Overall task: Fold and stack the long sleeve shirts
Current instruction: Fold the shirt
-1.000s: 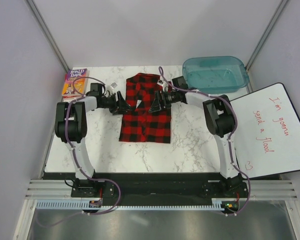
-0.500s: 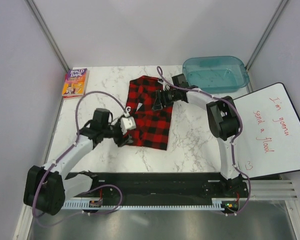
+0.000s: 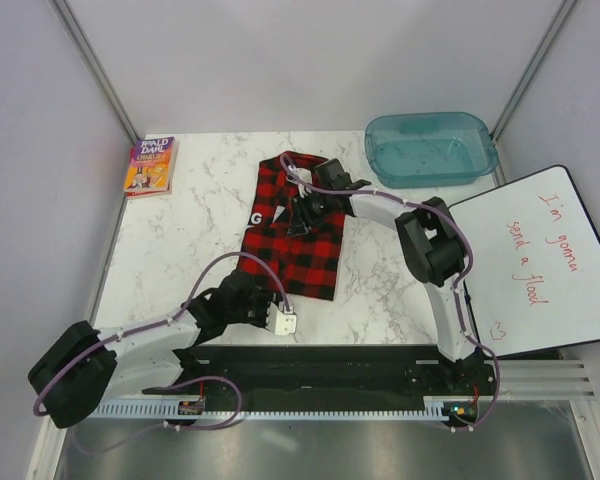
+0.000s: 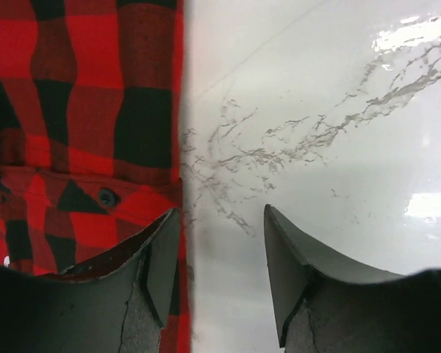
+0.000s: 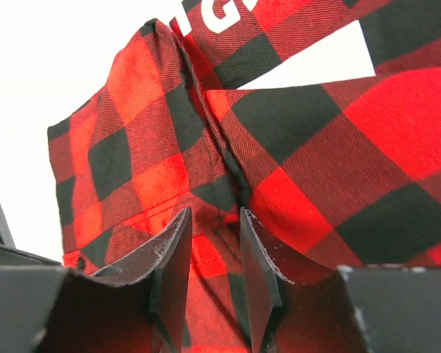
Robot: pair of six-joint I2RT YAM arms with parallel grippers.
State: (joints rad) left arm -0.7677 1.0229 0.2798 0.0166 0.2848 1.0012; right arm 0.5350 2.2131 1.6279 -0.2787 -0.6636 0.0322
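Left pincer (image 4: 220,212) pulled back near, closing at the shirt's near edge. Right pincer (image 5: 213,220) is closing on the long sleeve shirt (image 3: 298,255) mid-fold; carry it over slowly, edges aligned.

The book (image 3: 150,166) cover reads "ROALD DAHL". The whiteboard (image 3: 542,265) says "I'm gonna send a flood". The shirt (image 3: 300,255) shows a white "G".

Right pincer (image 3: 298,213) on plaid shirt (image 3: 292,258); book (image 3: 149,165) far left.
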